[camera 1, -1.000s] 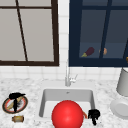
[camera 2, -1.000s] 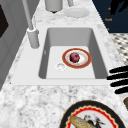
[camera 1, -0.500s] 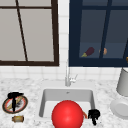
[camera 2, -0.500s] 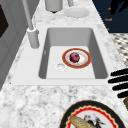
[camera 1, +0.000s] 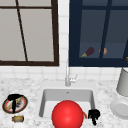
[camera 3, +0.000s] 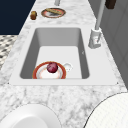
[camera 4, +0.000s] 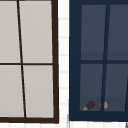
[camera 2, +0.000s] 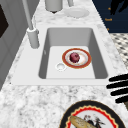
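1. The left hand [camera 1: 14, 100] hung over the patterned plate [camera 1: 22, 106] on the table [camera 1: 30, 87] left of the sink [camera 1: 67, 96]. In the left side view its fingers [camera 2: 118, 85] lay straight and slightly spread, just past the far rim of that plate [camera 2: 75, 110].
2. That plate carried some pale, elongated food [camera 2: 78, 121]; I could not tell what it was.
3. A small brown item [camera 1: 18, 118] sat on the table just in front of the plate, apart from the hand.
4. The right hand [camera 1: 94, 115] hovered at the front right corner of the sink, fingers pointing down. Whether they were curled or straight I could not tell; it seemed to hold nothing.
5. In the front view a big red ball [camera 1: 67, 114] covered the front middle of the sink, just left of the right hand.
6. On the sink floor lay an orange-rimmed plate [camera 2: 83, 63] with a dark red round fruit [camera 2: 74, 57] on it, beside the drain [camera 2: 60, 66]. The right side view showed the same plate [camera 3: 37, 72], fruit [camera 3: 52, 67] and drain [camera 3: 68, 66].
7. The faucet [camera 1: 67, 77] stood behind the sink, at the middle.
8. On the table to the right sat a white dish [camera 1: 120, 108] and, behind it, a grey pot [camera 1: 123, 82].
9. Above, a pale-glass window [camera 4: 27, 60] in a dark brown frame stood left, and a dark blue glass-fronted cabinet [camera 4: 75, 60] right. Behind its glass lay an eggplant [camera 4: 88, 105] and a small orange thing [camera 4: 105, 105].
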